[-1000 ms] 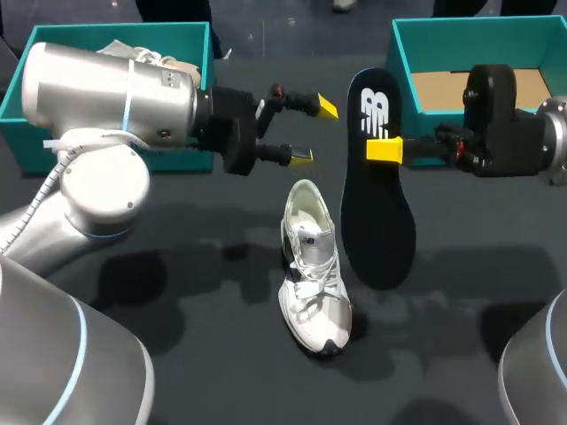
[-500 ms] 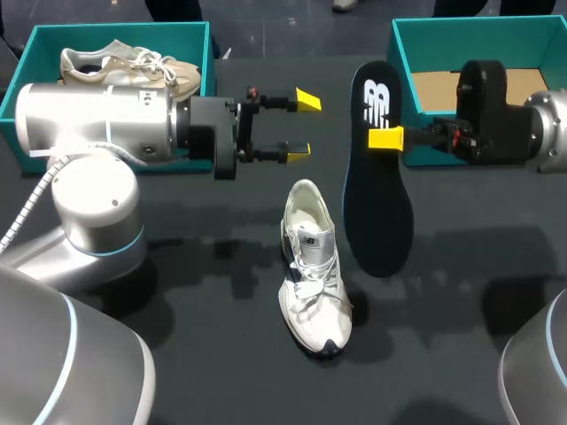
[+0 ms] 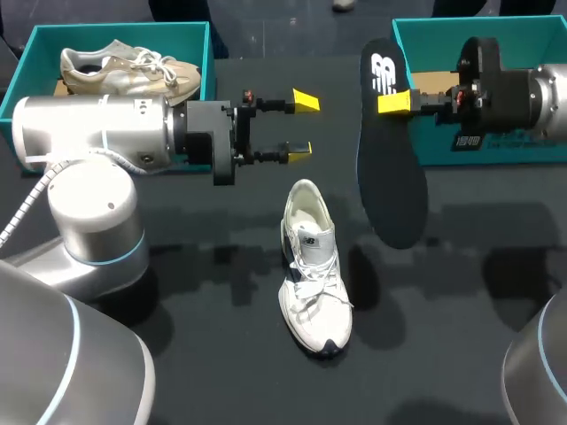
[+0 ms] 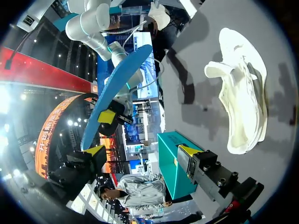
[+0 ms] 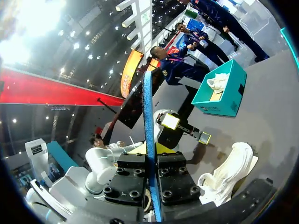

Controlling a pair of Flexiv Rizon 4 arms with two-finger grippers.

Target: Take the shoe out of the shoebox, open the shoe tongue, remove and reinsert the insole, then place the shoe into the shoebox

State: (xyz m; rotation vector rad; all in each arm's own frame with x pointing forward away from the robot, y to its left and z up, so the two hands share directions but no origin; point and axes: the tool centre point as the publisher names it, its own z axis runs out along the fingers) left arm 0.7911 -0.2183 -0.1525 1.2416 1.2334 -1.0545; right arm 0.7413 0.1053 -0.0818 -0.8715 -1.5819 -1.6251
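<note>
Now R gripper [image 3: 394, 103], clamped on insole [image 3: 390, 181], has carried it back toward right box [image 3: 509, 149]. L gripper [image 3: 301, 127] gapes, holding nothing, hardly moved. White shoe [image 3: 312, 266] unmoved on table [image 3: 221, 354], below insole's tip

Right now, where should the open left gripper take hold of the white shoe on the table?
At the heel rim, from above: the shoe stands on its sole, mouth open upward, heel toward the left gripper, so one finger likely fits inside.
</note>
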